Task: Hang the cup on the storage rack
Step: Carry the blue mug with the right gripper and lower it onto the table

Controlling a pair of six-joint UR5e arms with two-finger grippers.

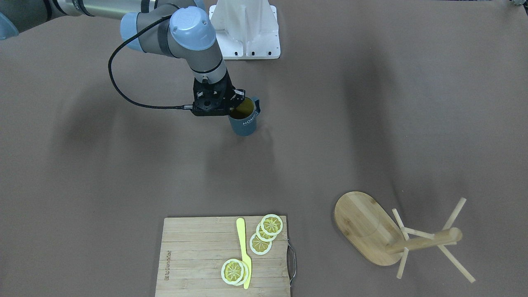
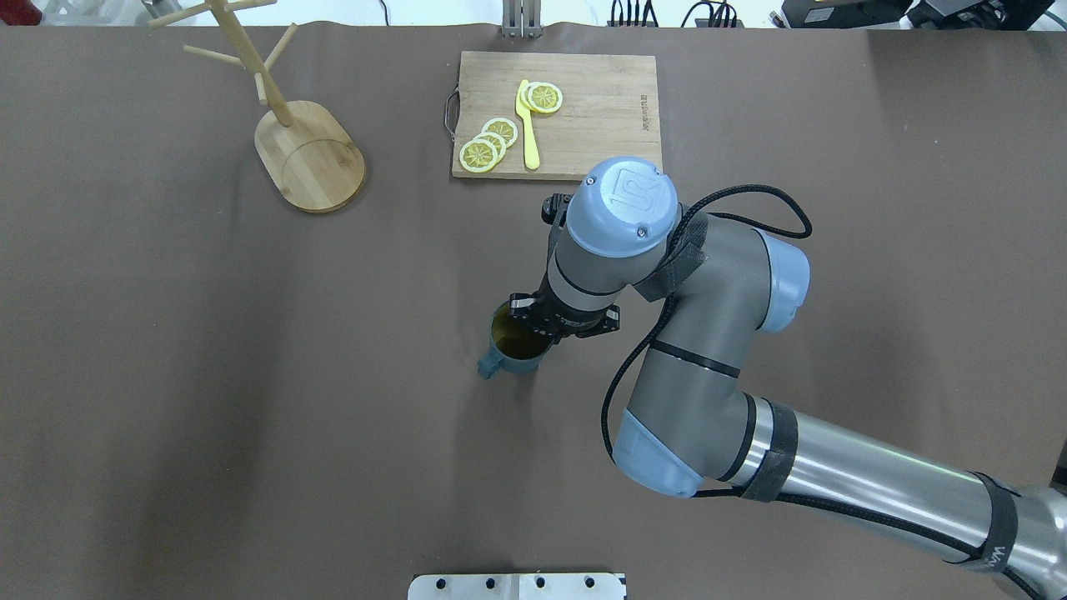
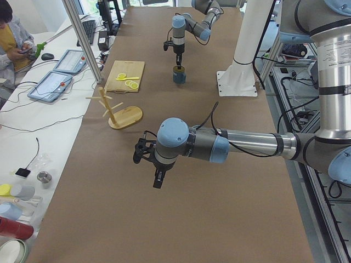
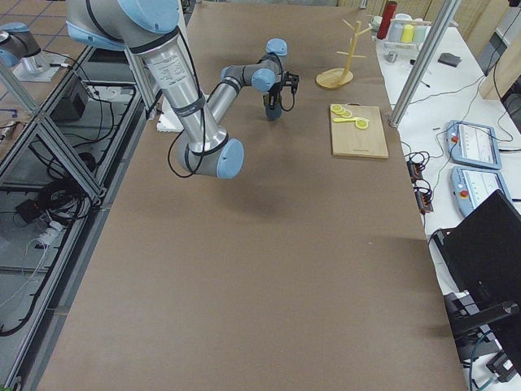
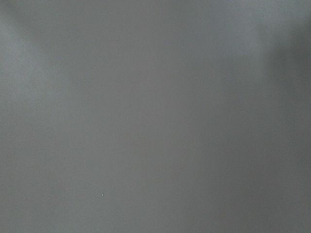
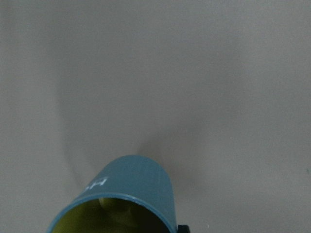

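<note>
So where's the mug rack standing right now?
In the overhead view the storage rack stands upright at the far left of the table, left of the cutting board and well away from the cup at the centre.

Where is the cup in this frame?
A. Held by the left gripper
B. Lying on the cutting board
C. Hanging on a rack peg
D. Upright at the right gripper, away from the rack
D: the cup is upright near the middle of the table with the right gripper at its rim, far from the rack, whose pegs are bare.
</note>
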